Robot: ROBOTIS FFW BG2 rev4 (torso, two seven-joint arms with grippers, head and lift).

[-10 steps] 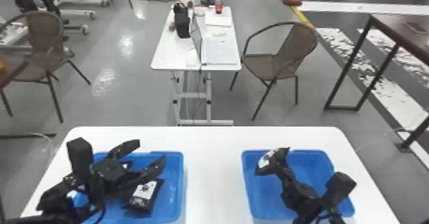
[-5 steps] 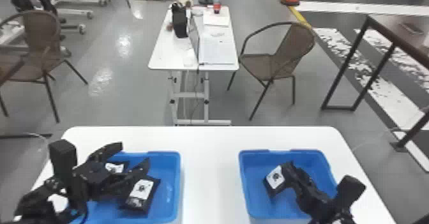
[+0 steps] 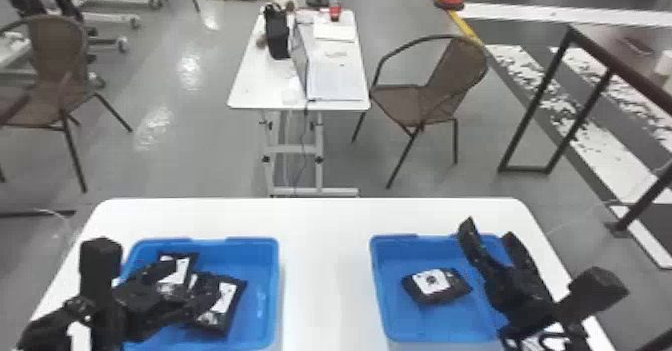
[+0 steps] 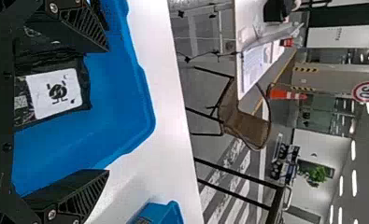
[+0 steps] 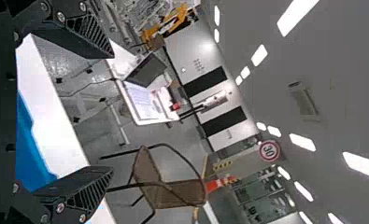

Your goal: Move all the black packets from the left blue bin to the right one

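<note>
In the head view my left gripper (image 3: 194, 281) is over the left blue bin (image 3: 274, 295), its fingers apart above two black packets, one farther back (image 3: 181, 269) and one nearer (image 3: 226, 300), both with white labels. The left wrist view has a packet (image 4: 56, 93) lying between the open fingers of my left gripper (image 4: 108, 110), not gripped. A single black packet (image 3: 433, 284) rests on the floor of the right blue bin (image 3: 376, 280). My right gripper (image 3: 490, 232) stands open above that bin's right side; its wrist view confirms nothing between the fingertips of the right gripper (image 5: 112, 112).
Both bins sit on a white table (image 3: 325, 275) with a wide gap of tabletop between them. Beyond it are a smaller white table (image 3: 250, 85) with a laptop, brown chairs (image 3: 435, 100), and a dark-framed table at the right.
The right gripper has let go of its packet, which now lies in the right bin, and has swung up and right. The left gripper has moved left and closer to the packets.
</note>
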